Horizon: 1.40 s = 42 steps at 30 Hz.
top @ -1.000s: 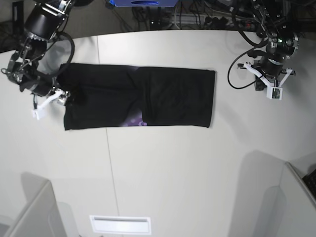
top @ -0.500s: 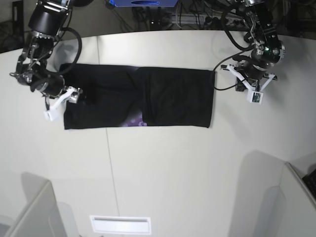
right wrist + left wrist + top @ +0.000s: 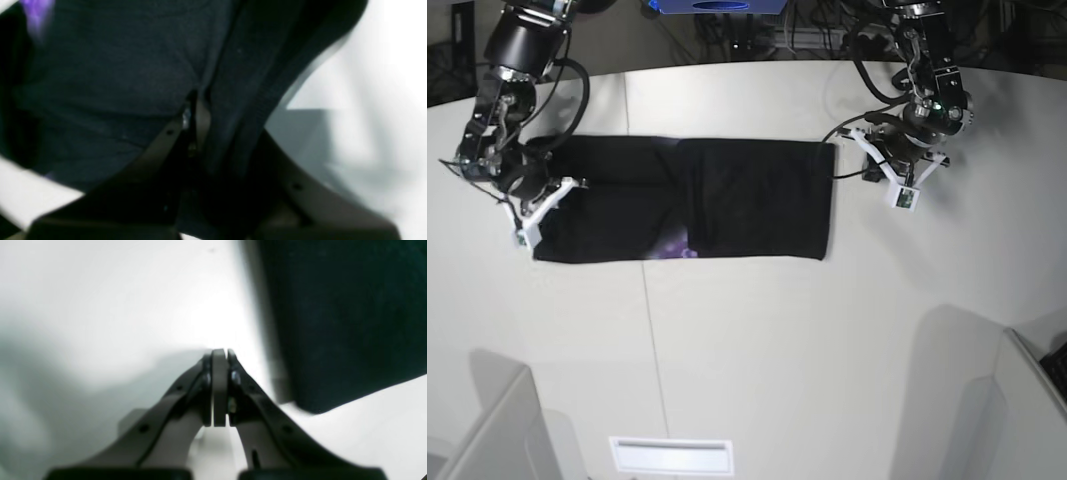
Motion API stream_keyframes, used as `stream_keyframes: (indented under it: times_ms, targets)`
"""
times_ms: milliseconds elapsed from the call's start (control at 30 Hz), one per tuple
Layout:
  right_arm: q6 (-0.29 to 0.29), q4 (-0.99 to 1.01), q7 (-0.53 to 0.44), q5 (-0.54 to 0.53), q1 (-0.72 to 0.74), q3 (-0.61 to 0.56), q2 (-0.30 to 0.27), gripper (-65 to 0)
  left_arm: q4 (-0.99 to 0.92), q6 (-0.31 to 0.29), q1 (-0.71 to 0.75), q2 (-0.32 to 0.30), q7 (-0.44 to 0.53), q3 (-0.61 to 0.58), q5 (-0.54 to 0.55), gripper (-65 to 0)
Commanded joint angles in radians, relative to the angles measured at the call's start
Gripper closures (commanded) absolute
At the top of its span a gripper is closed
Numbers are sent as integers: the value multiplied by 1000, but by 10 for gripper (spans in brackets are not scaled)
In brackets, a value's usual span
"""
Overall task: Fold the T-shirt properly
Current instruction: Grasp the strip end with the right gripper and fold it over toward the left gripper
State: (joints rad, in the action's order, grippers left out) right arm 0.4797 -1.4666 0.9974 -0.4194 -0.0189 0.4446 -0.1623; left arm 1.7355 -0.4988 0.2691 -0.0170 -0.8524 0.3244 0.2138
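Right jaws (image 3: 200, 113): closed on a fold of black cloth at one short end of the T-shirt (image 3: 687, 200).
T-shirt: lies as a long black band on the white bench (image 3: 757, 340), reaching from the right jaws toward the left jaws; a small purple patch (image 3: 672, 245) shows at its near edge.
Left jaws (image 3: 220, 355): pressed together, holding nothing, just beside the other short end, above bare bench.

White table (image 3: 757, 340); grey partitions (image 3: 497, 430); cables (image 3: 827, 40) behind.
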Motion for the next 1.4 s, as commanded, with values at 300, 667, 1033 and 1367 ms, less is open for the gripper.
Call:
stream_keyframes:
  times_ms: [300, 667, 1033, 1367]
  targets:
    - [7, -340, 51, 305, 1, -109, 114, 0, 13, 25, -11, -4, 17, 3, 9, 0]
    - [6, -514, 67, 489, -51, -333, 183, 0, -41, 70, -75, -4, 15, -112, 11, 0]
    - [6, -537, 62, 491, -71, -438, 246, 0, -52, 70, -77, -1, 15, -140, 11, 0]
    - [6, -538, 62, 491, -71, -571, 274, 0, -52, 70, -84, -1, 15, -140, 11, 0]
